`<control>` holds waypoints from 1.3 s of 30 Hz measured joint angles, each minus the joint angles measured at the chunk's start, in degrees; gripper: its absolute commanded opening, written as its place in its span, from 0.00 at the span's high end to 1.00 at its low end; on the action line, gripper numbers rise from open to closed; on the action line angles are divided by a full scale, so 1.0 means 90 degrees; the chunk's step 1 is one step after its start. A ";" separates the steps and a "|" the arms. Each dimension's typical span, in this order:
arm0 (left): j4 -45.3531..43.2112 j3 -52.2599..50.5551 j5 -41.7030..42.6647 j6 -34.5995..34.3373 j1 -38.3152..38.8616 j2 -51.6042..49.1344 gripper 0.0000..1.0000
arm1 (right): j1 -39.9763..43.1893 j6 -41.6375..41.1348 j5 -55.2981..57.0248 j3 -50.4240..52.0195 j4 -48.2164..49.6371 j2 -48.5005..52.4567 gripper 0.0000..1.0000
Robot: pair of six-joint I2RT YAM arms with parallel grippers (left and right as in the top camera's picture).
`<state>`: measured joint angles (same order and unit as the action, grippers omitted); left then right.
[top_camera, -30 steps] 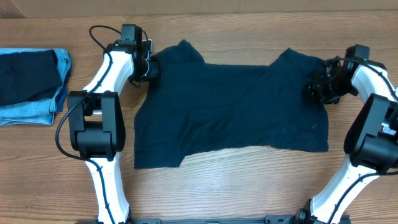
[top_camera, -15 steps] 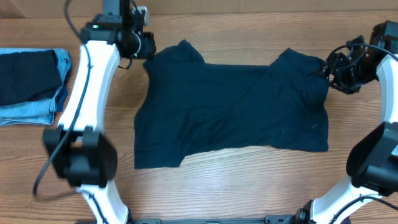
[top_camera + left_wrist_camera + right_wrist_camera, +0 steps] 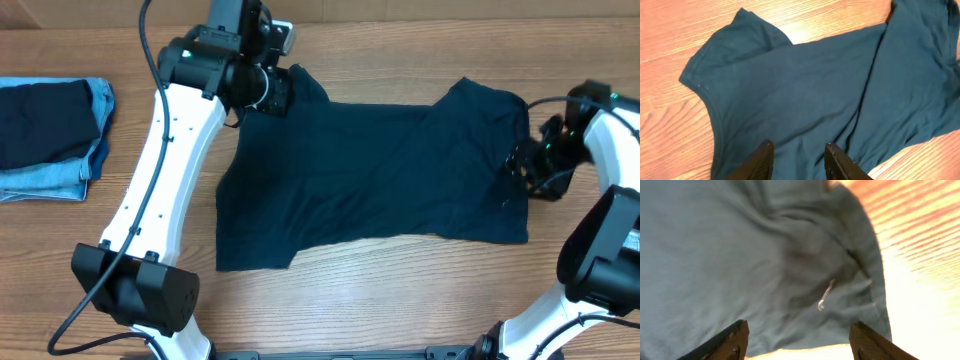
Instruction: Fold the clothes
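Note:
The dark navy shirt (image 3: 380, 180) lies spread flat across the middle of the table, with one fold running diagonally on its right half. My left gripper (image 3: 275, 92) hovers over its upper left sleeve corner. In the left wrist view this gripper (image 3: 799, 152) is open, and the shirt (image 3: 805, 85) lies below the gap with nothing pinched. My right gripper (image 3: 525, 170) is at the shirt's right edge. In the right wrist view it (image 3: 799, 332) stands wide open above the shirt (image 3: 750, 255) near its hem. A folded pile of navy and light blue denim clothes (image 3: 50, 140) sits at the far left.
Bare wooden table (image 3: 380, 290) runs along the front edge below the shirt. A strip of bare wood (image 3: 160, 270) separates the shirt from the folded pile, and the left arm (image 3: 165, 180) reaches across it. The right arm's base (image 3: 600, 260) stands at the front edge, right of centre.
Both grippers have opened and come off the shirt's upper corners. The left one swung up and right over the sleeve corner. The right one moved down along the right edge.

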<state>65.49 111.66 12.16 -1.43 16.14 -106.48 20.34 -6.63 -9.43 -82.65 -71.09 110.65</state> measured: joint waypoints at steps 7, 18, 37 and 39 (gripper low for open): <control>-0.0085 -0.0002 -0.0121 0.0041 0.0032 -0.0002 0.61 | 0.0376 0.0068 0.0049 0.0651 0.0862 0.0046 0.31; -0.0138 -0.0002 -0.0143 0.0044 0.0032 -0.0002 0.60 | 0.0515 0.0427 -0.0430 0.0814 0.1413 0.0051 0.29; -0.0160 -0.0002 -0.0143 0.0044 0.0032 -0.0002 0.59 | 0.0515 0.0789 -0.1365 0.1287 0.1421 0.0058 0.45; -0.0160 -0.0002 -0.0143 0.0044 0.0032 -0.0002 0.59 | 0.0515 0.0801 -0.1404 0.1290 0.1389 0.0029 0.45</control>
<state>64.05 111.63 10.87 -1.04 16.43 -106.50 24.97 0.58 -22.06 -71.05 -58.59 110.91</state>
